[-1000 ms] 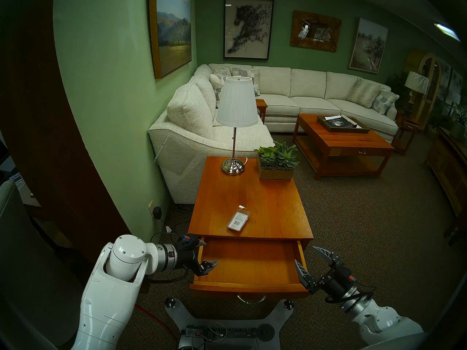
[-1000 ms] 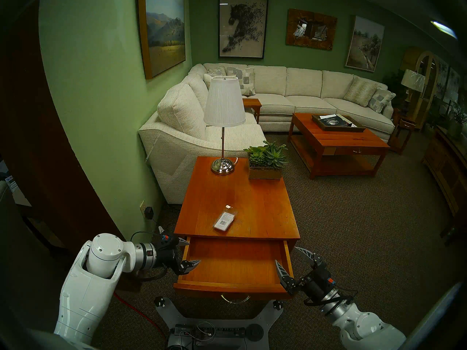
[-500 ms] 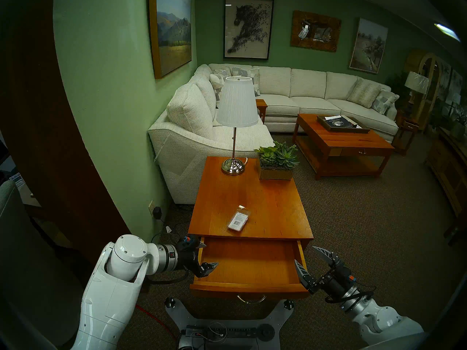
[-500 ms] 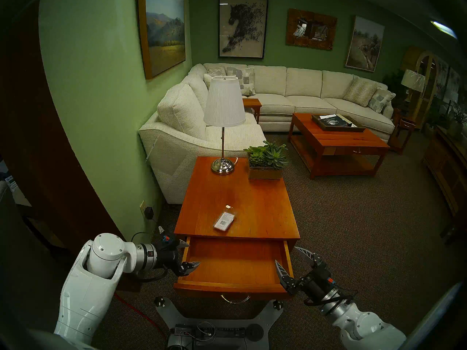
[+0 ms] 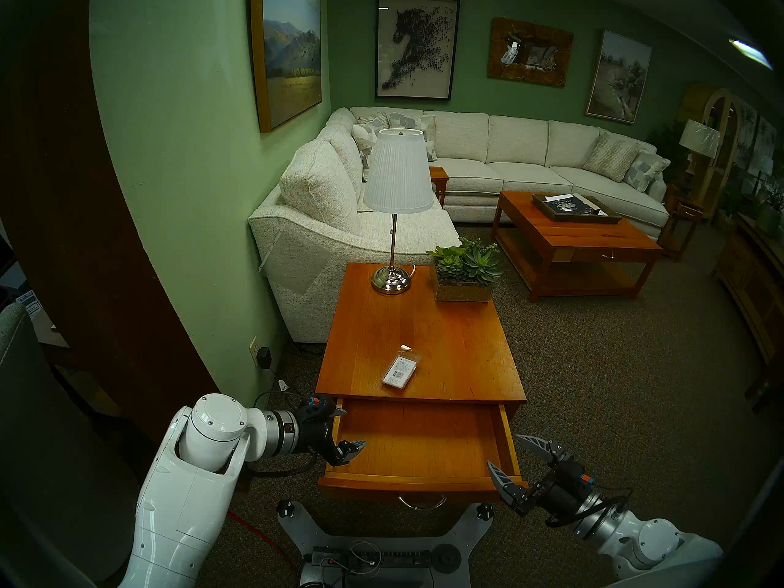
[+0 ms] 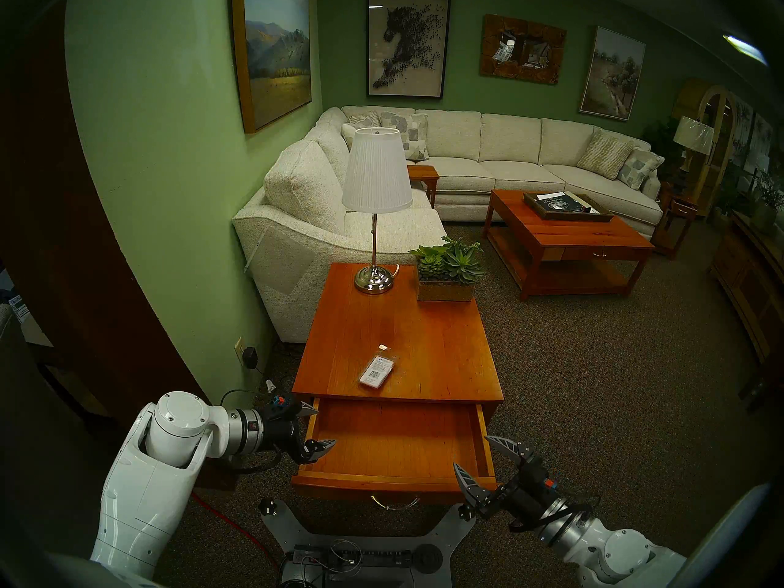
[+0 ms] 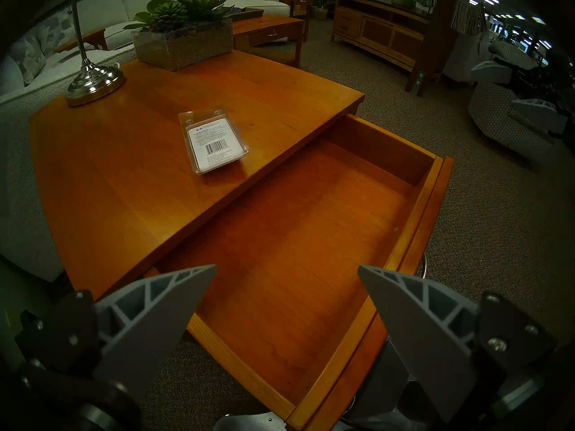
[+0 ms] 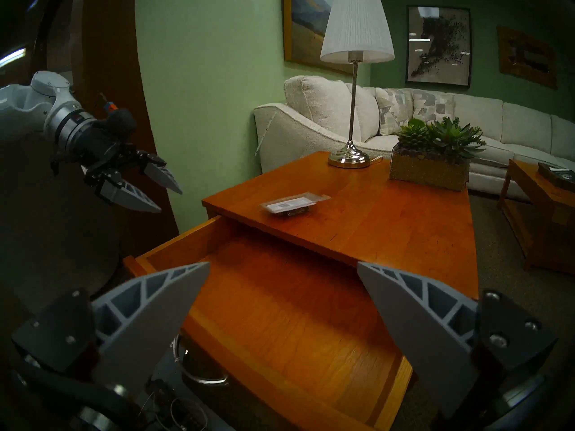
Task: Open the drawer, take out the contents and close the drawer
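Observation:
The orange-brown drawer (image 5: 418, 438) of the side table stands pulled out, and its light wood floor (image 7: 295, 250) is bare. Its curved silver handle (image 5: 422, 501) shows below the front. The contents, a clear packet with a barcode label (image 5: 401, 373) (image 7: 214, 141) (image 8: 292, 205), lie flat on the tabletop just behind the drawer opening. My left gripper (image 5: 355, 427) (image 7: 287, 266) hangs open and empty over the drawer's left wall. My right gripper (image 5: 502, 449) (image 8: 283, 264) is open and empty at the drawer's front right corner, with one finger over the inside and one outside.
A white-shaded lamp (image 5: 391, 279) and a succulent planter (image 5: 464, 277) stand at the tabletop's far end. A cream sofa (image 5: 305, 243) flanks the table's left. A coffee table (image 5: 572, 243) stands far right. My base (image 5: 382, 540) sits under the drawer front. Cables run along the left wall.
My right gripper has drawn back toward me along the drawer's right wall to its front corner. The left gripper, drawer and packet have not moved.

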Controlling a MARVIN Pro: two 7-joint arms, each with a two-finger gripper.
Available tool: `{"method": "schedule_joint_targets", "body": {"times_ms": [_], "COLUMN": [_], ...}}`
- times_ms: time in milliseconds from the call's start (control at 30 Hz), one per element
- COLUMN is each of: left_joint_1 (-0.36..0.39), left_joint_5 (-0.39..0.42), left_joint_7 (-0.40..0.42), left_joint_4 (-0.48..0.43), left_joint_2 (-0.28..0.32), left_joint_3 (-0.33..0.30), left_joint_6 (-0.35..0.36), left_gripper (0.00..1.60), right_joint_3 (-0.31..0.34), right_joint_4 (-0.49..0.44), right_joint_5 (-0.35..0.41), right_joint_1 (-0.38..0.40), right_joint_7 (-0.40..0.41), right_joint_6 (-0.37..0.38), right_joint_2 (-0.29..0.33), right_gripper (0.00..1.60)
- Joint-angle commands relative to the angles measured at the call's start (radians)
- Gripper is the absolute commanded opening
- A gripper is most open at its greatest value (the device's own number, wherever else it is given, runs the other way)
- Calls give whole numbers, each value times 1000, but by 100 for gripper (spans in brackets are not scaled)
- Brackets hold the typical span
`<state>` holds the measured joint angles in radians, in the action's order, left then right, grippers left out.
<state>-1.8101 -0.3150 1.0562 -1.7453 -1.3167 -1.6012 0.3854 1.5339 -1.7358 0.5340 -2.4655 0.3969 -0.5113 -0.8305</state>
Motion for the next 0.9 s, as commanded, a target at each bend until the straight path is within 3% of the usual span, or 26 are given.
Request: {"method": "schedule_joint_targets", "body": {"times_ms": [0,500,600,867], "left_joint_1": [21,21,21,21], "left_joint_5": [4,3,3,3], "left_joint_7": [-1,1,1,1], "left_joint_4": [-22,-22,-23,-25], "left_joint_2": [-2,-3,-3,-3], "left_joint_3": [-3,-4,-4,-5], "left_joint_6": [-4,-6,-6,-5], "left_gripper": [160,160,160,160], "right_joint_3": [3,35,60,87], "right_joint_4": [-39,-89,-116,-152], "right_joint_5": [1,9,19,73], "right_joint_1": [-116,-298,-363,-413], "right_joint_7": [-3,-28,-39,-36], "right_joint_6": [15,40,56,111], "right_joint_2": [28,51,66,73], "right_gripper": [160,160,160,160]}}
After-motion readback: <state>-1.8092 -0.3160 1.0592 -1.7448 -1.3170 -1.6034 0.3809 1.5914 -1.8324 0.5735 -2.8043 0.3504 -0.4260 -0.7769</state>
